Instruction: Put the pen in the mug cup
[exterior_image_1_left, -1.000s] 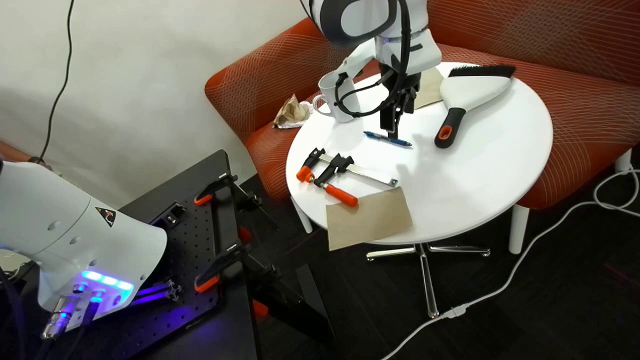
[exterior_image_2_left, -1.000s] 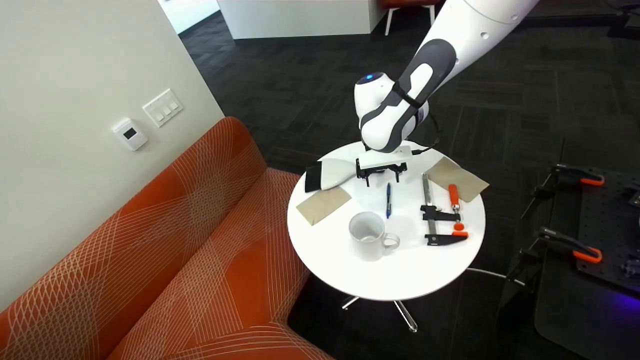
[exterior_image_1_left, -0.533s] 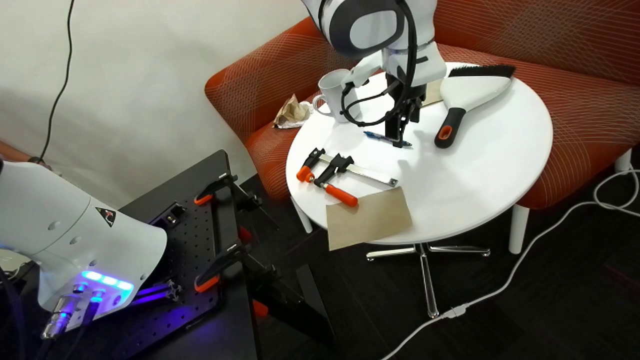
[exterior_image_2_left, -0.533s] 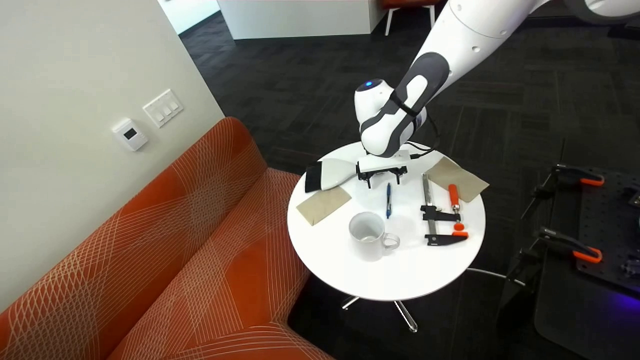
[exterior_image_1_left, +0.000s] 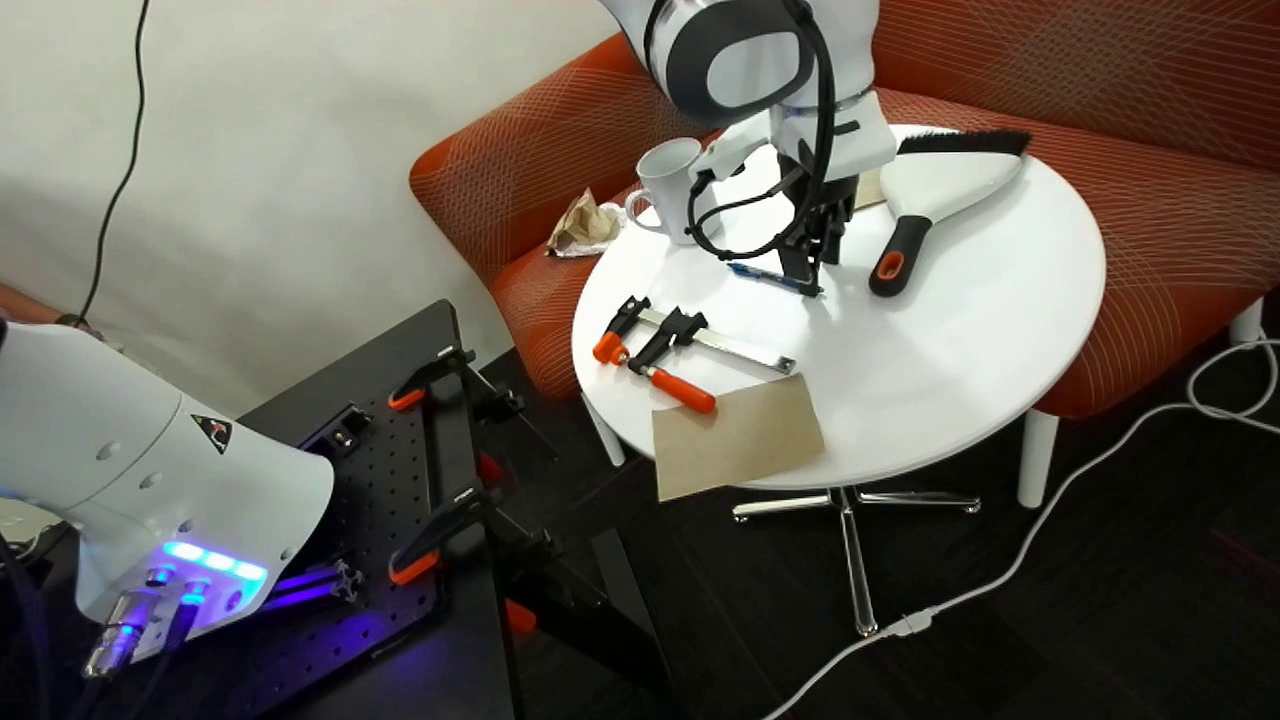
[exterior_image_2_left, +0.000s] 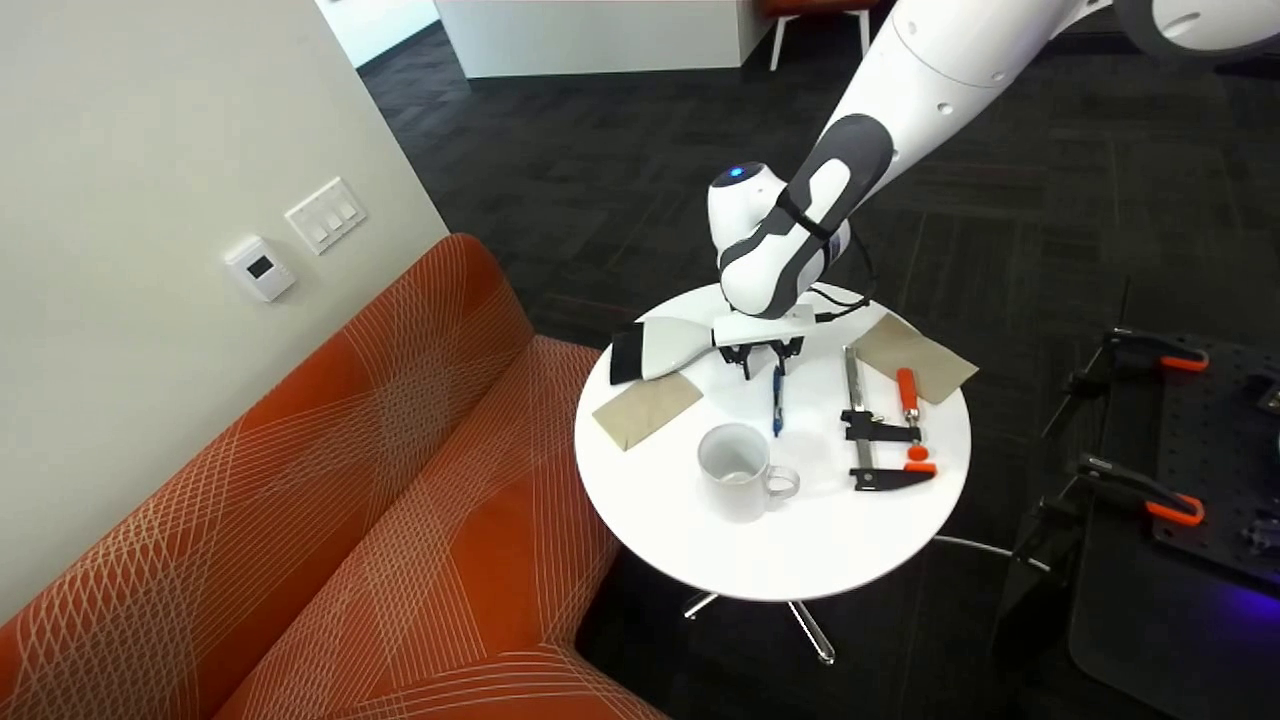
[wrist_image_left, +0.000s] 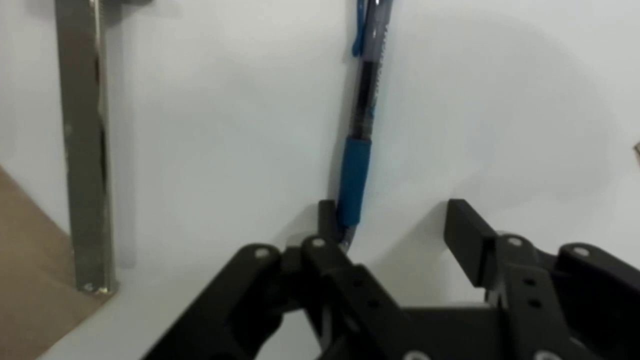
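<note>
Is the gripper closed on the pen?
No: in the wrist view, the gripper stands open, with a gap between the pen and the farther finger.

Arm (exterior_image_2_left: 905, 85), one, white and grey, extended downward at a slant; gripper (wrist_image_left: 392, 217), black, pointing down, fingers (wrist_image_left: 467, 242) parted.

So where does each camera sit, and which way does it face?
In an exterior view: high up near the robot's base, facing down across the round table toward the sofa; base and arm show.
In an exterior view: high up by the sofa, facing down over the mug and table; the arm shows at upper right.
Wrist view: on the arm, facing down at the pen; only the jaws show, spread apart.
Both exterior views share the mug; all three, the pen.
</note>
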